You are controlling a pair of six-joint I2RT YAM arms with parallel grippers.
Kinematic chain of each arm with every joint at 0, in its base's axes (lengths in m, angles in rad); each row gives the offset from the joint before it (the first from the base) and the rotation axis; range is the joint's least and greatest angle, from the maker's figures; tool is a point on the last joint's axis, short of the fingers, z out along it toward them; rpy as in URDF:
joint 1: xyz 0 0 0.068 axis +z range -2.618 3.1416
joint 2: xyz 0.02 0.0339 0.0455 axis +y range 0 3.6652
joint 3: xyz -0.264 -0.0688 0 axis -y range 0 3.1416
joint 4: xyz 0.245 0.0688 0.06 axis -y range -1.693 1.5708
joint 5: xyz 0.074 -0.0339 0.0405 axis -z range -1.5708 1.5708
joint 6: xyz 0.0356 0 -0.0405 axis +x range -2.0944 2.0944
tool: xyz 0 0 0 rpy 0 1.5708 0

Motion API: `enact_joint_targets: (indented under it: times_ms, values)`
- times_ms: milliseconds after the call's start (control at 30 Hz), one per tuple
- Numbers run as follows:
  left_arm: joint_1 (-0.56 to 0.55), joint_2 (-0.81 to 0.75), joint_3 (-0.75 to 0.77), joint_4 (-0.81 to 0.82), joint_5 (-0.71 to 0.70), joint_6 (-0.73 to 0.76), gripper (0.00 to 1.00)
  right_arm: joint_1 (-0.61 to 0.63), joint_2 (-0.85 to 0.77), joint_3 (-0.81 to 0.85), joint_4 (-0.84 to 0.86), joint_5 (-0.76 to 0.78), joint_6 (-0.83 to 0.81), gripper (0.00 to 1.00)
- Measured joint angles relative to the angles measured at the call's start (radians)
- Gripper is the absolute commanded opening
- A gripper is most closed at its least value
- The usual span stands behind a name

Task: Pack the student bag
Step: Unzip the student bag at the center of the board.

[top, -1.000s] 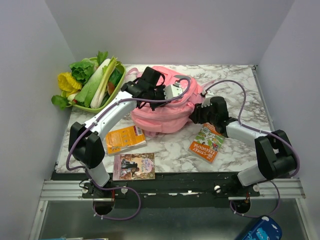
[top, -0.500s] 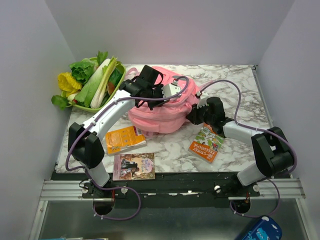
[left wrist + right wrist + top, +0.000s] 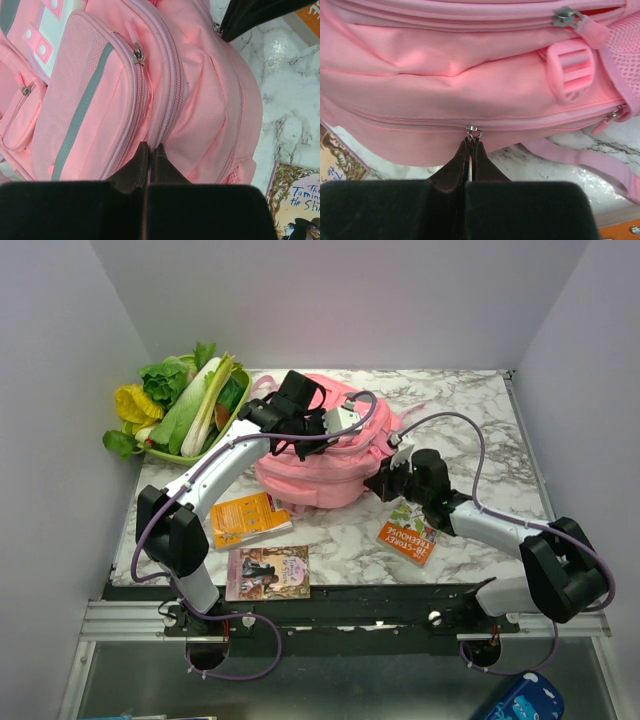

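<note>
One student bag (image 3: 315, 470): pink soft fabric, lying near the middle of the marble table (image 3: 470, 420), a little toward the far side, front pockets facing up. A grey strip (image 3: 80, 117) runs along the front pocket, and a white buckle patch (image 3: 47, 30) sits beside it.

Two grippers, both at the bag.
- left gripper (image 3: 150, 149): reaches over the bag from the left. Its fingers are pressed together, tips set into the seam between the front pocket and the main body. Whether fabric is caught between them cannot be told.
- right gripper (image 3: 471, 145): low at the bag's near right side. Its fingers are clamped on the zipper pull (image 3: 473, 131) of the lowest zip line, with the metal slider just above the tips.

One pink plastic buckle (image 3: 570, 67) on the bag's side, above and right of that zip. One pink strap (image 3: 580, 160) trails on the marble below it.

Three books, flat on the table, nearer than the bag.
- orange book (image 3: 250, 518): just beside the bag's near left edge, next to the left arm.
- dark book (image 3: 268, 572): at the table's near edge.
- green-and-orange book (image 3: 408, 530): partly under the right arm, near the bag's right corner.

One green tray (image 3: 200, 450) holding leafy vegetables (image 3: 180, 390): at the far left corner, reaching past the table's left edge, close to the bag.
</note>
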Motion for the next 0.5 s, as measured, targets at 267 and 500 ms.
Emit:
enact_joint_targets:
  times_ms: [267, 500]
  values:
    - [-0.008, 0.0, 0.0, 0.003, 0.001, -0.035, 0.0, 0.132, -0.05, -0.001, -0.01, 0.049, 0.03, 0.01]
    - [-0.05, 0.001, -0.016, 0.019, 0.0, -0.076, 0.0, 0.243, -0.116, 0.009, -0.071, 0.124, 0.061, 0.01]
